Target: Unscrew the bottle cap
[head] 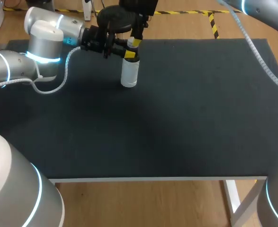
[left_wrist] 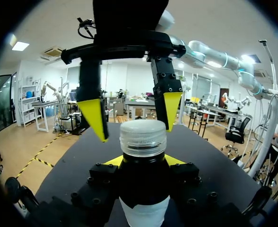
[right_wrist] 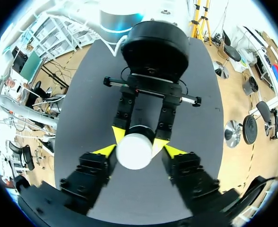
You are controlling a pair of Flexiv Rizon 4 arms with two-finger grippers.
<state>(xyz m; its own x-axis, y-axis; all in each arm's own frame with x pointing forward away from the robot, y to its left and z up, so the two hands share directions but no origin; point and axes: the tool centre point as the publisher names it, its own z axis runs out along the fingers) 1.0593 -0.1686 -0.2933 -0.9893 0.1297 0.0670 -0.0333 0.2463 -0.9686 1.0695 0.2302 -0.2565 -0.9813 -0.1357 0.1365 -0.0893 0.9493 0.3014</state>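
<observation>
Head view: The bottle (head: 130, 72) stands upright on the dark counter (head: 186, 118), toward its far edge. The left claw (head: 123, 50) comes in sideways at the neck. The right claw (head: 134, 41) hangs directly above.

Left wrist view: The left claw (left_wrist: 143, 161) is clamped on the bottle's dark neck, with a yellow tip touching each side. The ribbed cap (left_wrist: 143, 138) is seated on the bottle. The right claw's (left_wrist: 136, 128) fingers flank the cap, spread and apparently clear of it.

Right wrist view: Looking straight down, the cap (right_wrist: 135, 152) sits centred between the right claw's (right_wrist: 139, 151) parted tips.

Assessment: The bottle is braced and the cap not yet gripped. The next move calls for closing squarely on the cap, then twisting it while the neck hold resists.
</observation>
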